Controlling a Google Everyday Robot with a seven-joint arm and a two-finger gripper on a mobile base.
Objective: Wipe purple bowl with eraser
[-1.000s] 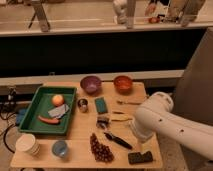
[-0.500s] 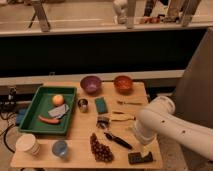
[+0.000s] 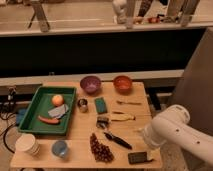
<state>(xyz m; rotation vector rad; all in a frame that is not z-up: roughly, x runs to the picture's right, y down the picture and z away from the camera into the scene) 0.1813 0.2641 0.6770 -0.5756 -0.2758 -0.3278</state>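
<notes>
Logged a further drop of the arm [image 3: 172,127] toward the near right corner of the table [image 3: 80,127] since half a second ago. Wrist end still well above the table, up and right of the eraser [image 3: 137,157]. No shift seen in the eraser: flat at the front edge, right of the grapes [image 3: 100,149]. Gripper [image 3: 145,149] placed at the arm's lower tip, well above the table, near the eraser's right end. Wide open, holding nothing. Purple bowl [image 3: 90,84] at the far edge, beside the orange bowl [image 3: 122,83], well apart from the eraser. Judged as approach to grasp, pick not confirmed. Wiping not begun. After pickup, needs a carry over the utensils [image 3: 120,117] to the bowl.
</notes>
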